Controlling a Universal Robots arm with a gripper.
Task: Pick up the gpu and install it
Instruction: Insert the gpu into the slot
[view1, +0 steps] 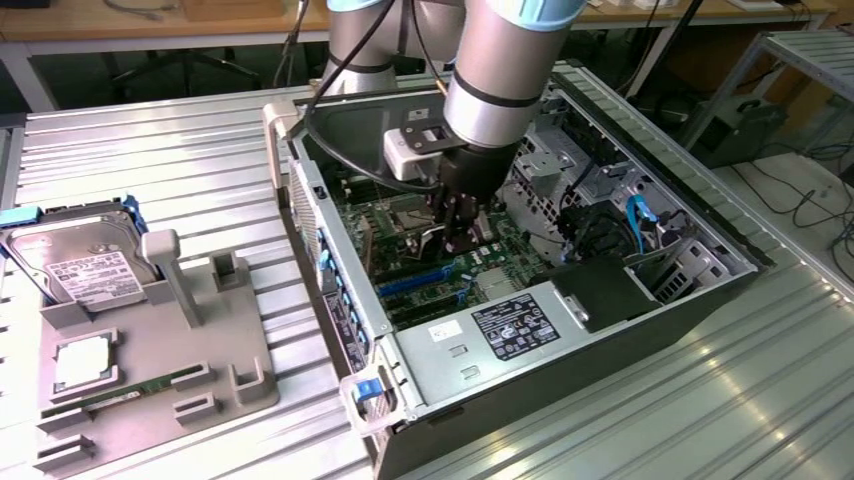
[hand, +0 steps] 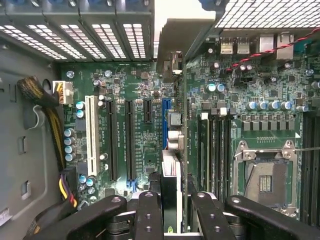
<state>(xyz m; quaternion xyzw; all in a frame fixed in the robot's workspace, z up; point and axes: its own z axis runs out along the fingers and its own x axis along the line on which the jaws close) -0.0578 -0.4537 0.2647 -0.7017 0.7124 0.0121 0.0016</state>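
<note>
Black fingers (hand: 150, 215) fill the front of the wrist view, and they are clamped on the gpu (hand: 172, 150), which runs edge-on away from the camera with its metal bracket up by the slotted rear wall of the computer case (view1: 694, 300). Look at that line-up: the card hangs right over the blue slot (hand: 164, 122) on the motherboard (hand: 135, 80), beside the black slots and well clear of the white slot (hand: 91, 132). From the exterior view, the gripper (view1: 454, 235) is deep inside the open case, card pointing down at the board. Whether the card's edge is touching the slot or just above it, I cannot tell.

Doing this well looks like a matter of squareness: keep the card upright and parallel to the blue slot, let the bracket end meet its opening in the rear wall, and press straight down with even force. Any tilt, I judge, would jam one corner. The bundle of yellow and black cables (hand: 45, 115) sits off to the side, apart from the card.

Over on the grey tray (view1: 147, 390) at the exterior view's left, the hard drive (view1: 74, 255) stands untouched.
</note>
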